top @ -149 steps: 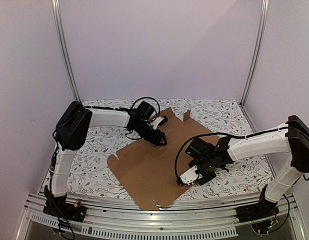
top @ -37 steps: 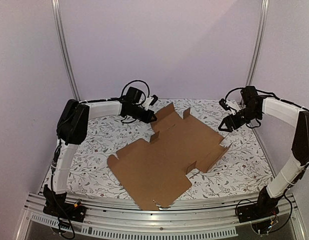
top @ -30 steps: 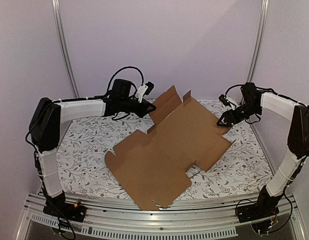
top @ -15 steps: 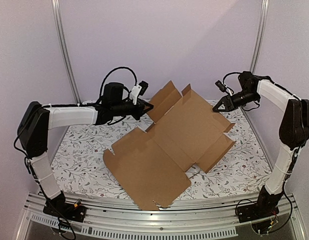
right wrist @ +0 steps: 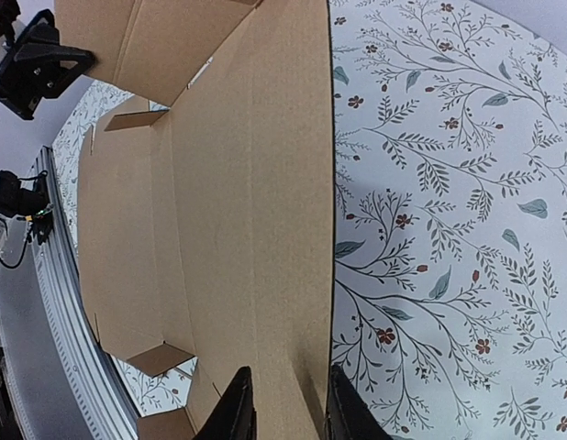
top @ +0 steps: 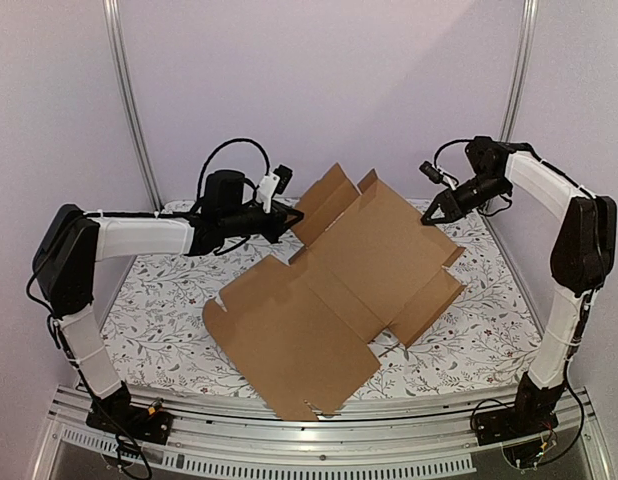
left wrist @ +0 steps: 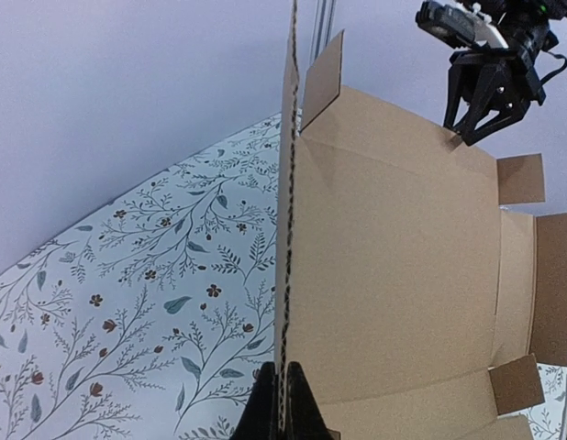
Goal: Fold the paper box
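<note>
The paper box (top: 329,300) is a flat brown die-cut cardboard sheet; its near half lies on the table and its far half is raised and tilted. My left gripper (top: 284,213) is shut on the thin edge of the far-left flap, and the left wrist view shows the corrugated edge pinched between its tips (left wrist: 282,408). My right gripper (top: 429,217) is at the sheet's far-right edge. Its fingers stand a little apart (right wrist: 288,403), with the cardboard (right wrist: 238,183) showing between them and its edge by the right finger. From the left wrist it (left wrist: 467,128) looks forked over that edge.
A floral cloth (top: 159,310) covers the table. An aluminium rail (top: 289,440) runs along the near edge, where both arm bases stand. Upright frame posts (top: 129,100) (top: 514,90) rise at the back corners, against plain walls.
Both arms have risen, and the far half of the sheet has been lifted higher off the table. The right jaws have narrowed at the far-right edge. The left jaws have shut on the flap.
</note>
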